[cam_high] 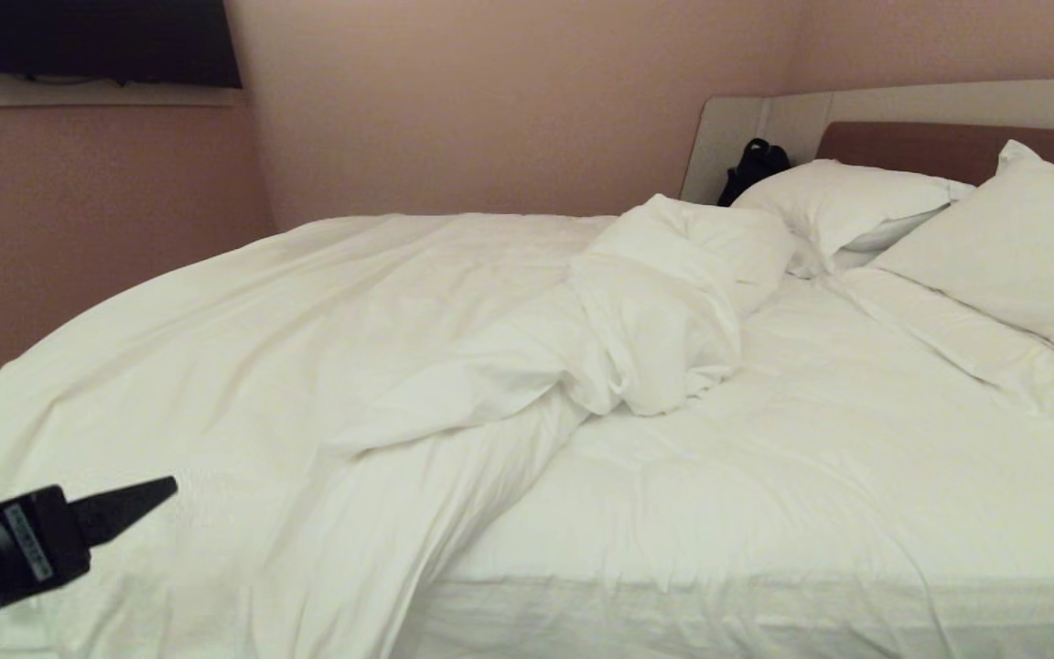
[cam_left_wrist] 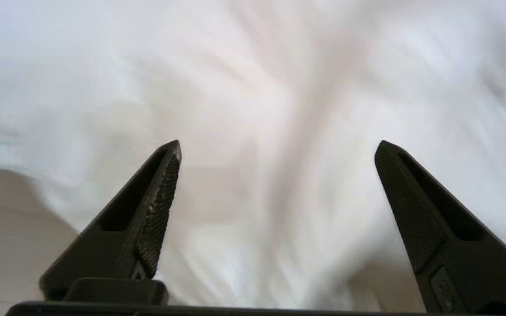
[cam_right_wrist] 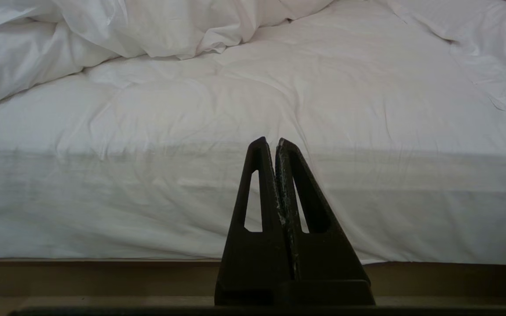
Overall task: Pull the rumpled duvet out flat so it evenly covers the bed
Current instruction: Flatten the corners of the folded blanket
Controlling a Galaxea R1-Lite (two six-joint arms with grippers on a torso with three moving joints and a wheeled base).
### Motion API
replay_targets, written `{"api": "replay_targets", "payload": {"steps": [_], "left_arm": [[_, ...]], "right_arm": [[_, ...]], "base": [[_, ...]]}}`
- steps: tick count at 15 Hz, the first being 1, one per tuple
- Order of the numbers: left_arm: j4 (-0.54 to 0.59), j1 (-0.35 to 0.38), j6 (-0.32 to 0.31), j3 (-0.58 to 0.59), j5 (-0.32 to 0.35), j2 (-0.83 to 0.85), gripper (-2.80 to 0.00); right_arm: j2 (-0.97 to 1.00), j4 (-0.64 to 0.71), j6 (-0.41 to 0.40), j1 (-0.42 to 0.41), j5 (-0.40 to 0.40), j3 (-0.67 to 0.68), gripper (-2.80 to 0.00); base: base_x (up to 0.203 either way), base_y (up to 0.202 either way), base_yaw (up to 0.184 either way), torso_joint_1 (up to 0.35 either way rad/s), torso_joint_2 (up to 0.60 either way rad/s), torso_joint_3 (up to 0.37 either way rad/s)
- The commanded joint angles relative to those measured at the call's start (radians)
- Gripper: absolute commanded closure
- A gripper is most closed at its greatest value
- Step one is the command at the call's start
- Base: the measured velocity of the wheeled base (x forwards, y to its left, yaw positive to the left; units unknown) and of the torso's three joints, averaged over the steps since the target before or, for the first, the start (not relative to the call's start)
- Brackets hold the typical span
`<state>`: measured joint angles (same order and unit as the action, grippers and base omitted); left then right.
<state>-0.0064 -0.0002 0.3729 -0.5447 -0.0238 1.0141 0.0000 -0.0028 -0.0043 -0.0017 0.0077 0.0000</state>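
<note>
Head view. The duvet point(cam_high: 326, 366) is seen spread over the left part of the bed point(cam_high: 765, 604), with a rumpled heap point(cam_high: 664, 311) bunched near the middle and a long fold trailing from it toward the near edge. The right part of the mattress is left uncovered, only the sheet point(cam_high: 811, 439) showing there. Two pillows point(cam_high: 1021, 247) are propped at the headboard point(cam_high: 948, 146); a small dark object point(cam_high: 751, 169) is noted beside them, its kind not made out. The left gripper point(cam_high: 138, 502) is seen at the lower left, just above the duvet's near side, nothing held.

Left wrist view. The jaws are spread wide, with blurred white cloth point(cam_left_wrist: 279, 109) filling the view beyond them and nothing between the fingers point(cam_left_wrist: 160, 197). No contact with the fabric can be confirmed.

Right wrist view. The right gripper point(cam_right_wrist: 277, 147) is parked low before the bed's side, fingers pressed together, empty. The sheeted mattress and the edge of the heap point(cam_right_wrist: 147, 26) are seen beyond it.

Judgement. The step in hand is taken to be a regrasp: the left gripper stands free and open. The task looks far from done. The next move would call for a firm pinch on the bunched fold or an edge, then a pull toward the uncovered right side.
</note>
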Motion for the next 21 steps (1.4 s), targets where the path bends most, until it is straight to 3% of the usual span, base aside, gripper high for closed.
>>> {"api": "replay_targets", "payload": {"steps": [1,7,9,12,16,19,21], "left_arm": [[-0.083,0.094,0.004,-0.004,-0.040,0.127,0.00],[-0.248,0.432,-0.028,-0.146,-0.039,0.403,0.00],[-0.257,0.515,-0.035,-0.221,0.009,0.493,0.00],[-0.256,0.656,-0.045,-0.380,0.142,0.628,0.00],[-0.258,0.803,-0.159,-0.555,0.225,0.860,0.00],[-0.260,0.874,-0.276,-0.640,0.266,1.002,0.00],[-0.250,0.916,-0.328,-0.711,0.335,1.081,0.00]], "right_arm": [[0.000,0.000,0.000,0.000,0.000,0.000,0.00],[0.000,0.000,0.000,0.000,0.000,0.000,0.00],[0.000,0.000,0.000,0.000,0.002,0.000,0.00],[0.000,0.000,0.000,0.000,0.001,-0.001,0.00],[0.000,0.000,0.000,0.000,0.001,0.000,0.00],[0.000,0.000,0.000,0.000,0.000,0.000,0.00],[0.000,0.000,0.000,0.000,0.000,0.000,0.00]], "base": [[0.000,0.000,0.000,0.000,0.00,0.000],[0.000,0.000,0.000,0.000,0.00,0.000],[0.000,0.000,0.000,0.000,0.00,0.000],[0.000,0.000,0.000,0.000,0.00,0.000],[0.000,0.000,0.000,0.000,0.00,0.000],[0.000,0.000,0.000,0.000,0.00,0.000],[0.000,0.000,0.000,0.000,0.00,0.000]]}}
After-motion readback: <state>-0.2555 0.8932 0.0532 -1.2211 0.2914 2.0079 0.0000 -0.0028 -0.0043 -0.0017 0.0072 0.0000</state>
